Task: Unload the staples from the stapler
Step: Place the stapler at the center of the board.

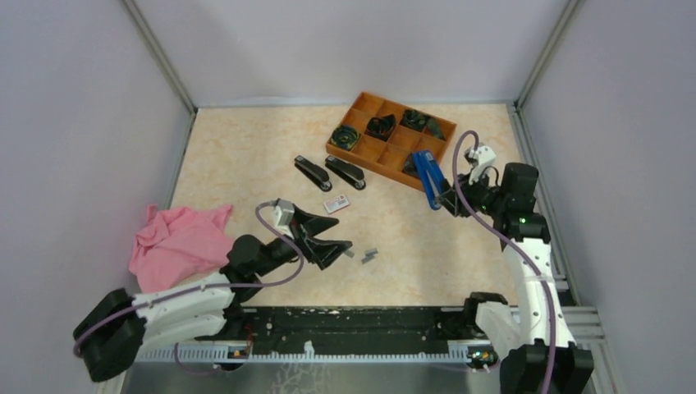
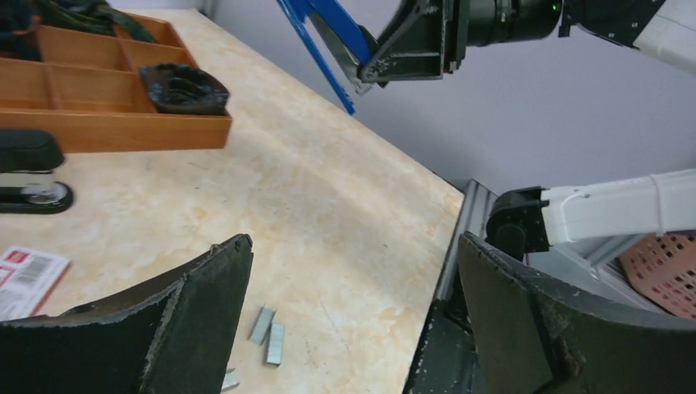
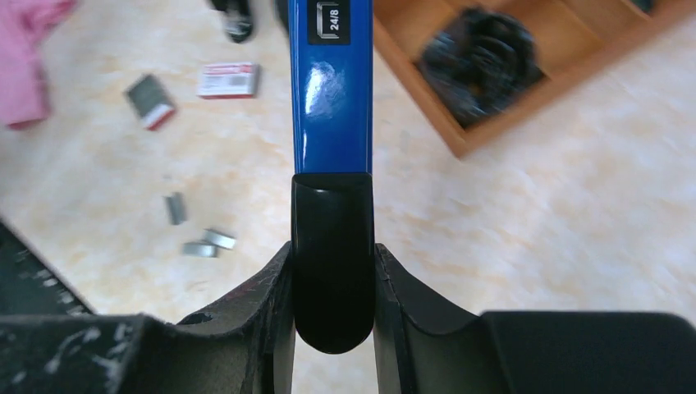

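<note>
Well, the left gripper [image 1: 338,240] stands spread wide with nothing between its jaws, poised well above the table [image 1: 246,164]. The staples [image 1: 370,256] lie loose on the tabletop just off its fingertips: the left wrist view shows two short grey strips [image 2: 269,335] side by side near one finger and another peeking out from behind that finger's edge. A little further out from this gripper sits a small white-and-red box [image 1: 335,203], and beyond that two black staplers [image 1: 312,172] lie side by side. Behind the left arm, on its outer side, a pink cloth [image 1: 176,242] is crumpled up. Across from it, the right gripper [image 1: 447,197] is clamped onto the black front end of a blue stapler [image 1: 427,176], whose body sticks out ahead of the jaws at a slant. From the right wrist you can read "24/8" on its top [image 3: 332,107], and in the left wrist view it looks hinged open. The stapler's far end reaches towards the near wall of a wooden compartment tray [image 1: 392,135], which holds dark coiled things in several of its sections. From this gripper the staples [image 3: 201,245] are well apart, down on the table off to its left.
</note>
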Controlling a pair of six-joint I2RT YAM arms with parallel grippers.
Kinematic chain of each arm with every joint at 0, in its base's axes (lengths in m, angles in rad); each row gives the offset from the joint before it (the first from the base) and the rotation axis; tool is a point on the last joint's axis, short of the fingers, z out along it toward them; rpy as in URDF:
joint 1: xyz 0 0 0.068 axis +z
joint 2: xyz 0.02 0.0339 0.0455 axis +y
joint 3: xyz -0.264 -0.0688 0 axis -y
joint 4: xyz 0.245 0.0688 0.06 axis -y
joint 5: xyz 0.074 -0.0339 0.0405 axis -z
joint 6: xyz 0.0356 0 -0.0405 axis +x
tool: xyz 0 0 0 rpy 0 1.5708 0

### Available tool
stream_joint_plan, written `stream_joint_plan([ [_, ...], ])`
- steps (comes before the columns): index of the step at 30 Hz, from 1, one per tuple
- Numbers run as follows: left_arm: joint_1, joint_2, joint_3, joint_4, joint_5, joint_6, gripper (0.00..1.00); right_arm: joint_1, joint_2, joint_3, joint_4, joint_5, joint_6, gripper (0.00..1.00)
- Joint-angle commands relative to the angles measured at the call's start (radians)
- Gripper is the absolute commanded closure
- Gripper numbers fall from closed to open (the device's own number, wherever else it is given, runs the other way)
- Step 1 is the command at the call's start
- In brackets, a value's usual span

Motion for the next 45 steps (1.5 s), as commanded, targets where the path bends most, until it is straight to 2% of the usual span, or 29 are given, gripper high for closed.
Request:
stream_joint_plan([
  [1, 0.005, -0.249, -0.051, -0.349, -0.161, 0.051, 0.01, -0.051, 0.011, 0.065, -0.003, 0.221, -0.075, 1.0],
  [6, 0.004, -0.445, -0.101, -0.539, -0.199, 0.036, 0.01, -0.052, 0.086, 0.069, 0.004, 0.398, -0.064, 1.0],
  [12, 0.005, -0.554, -0.164, -0.596, -0.206, -0.005, 0.01, -0.053, 0.247, 0.12, 0.013, 0.531, -0.07, 1.0],
  [21, 0.005, -0.575, -0.171, -0.625, -0.198, -0.032, 0.01, -0.024, 0.51, 0.191, 0.047, 0.591, -0.066, 1.0],
  [29, 0.004, -0.548, -0.174, -0.586, -0.177, -0.066, 0.01, 0.012, 0.604, 0.205, 0.066, 0.621, -0.078, 1.0],
  [34, 0.005, -0.53, -0.168, -0.553, -0.142, -0.095, 0.01, 0.028, 0.612, 0.206, 0.057, 0.606, -0.082, 0.85],
  [36, 0.005, -0.531, -0.167, -0.54, -0.131, -0.111, 0.01, 0.028, 0.607, 0.208, 0.046, 0.597, -0.084, 0.77],
  [42, 0.004, -0.54, -0.158, -0.521, -0.088, -0.149, 0.01, 0.028, 0.546, 0.198, 0.026, 0.568, -0.083, 0.43],
  [45, 0.005, -0.553, -0.161, -0.52, -0.074, -0.169, 0.01, 0.026, 0.487, 0.201, 0.007, 0.552, -0.085, 0.35],
])
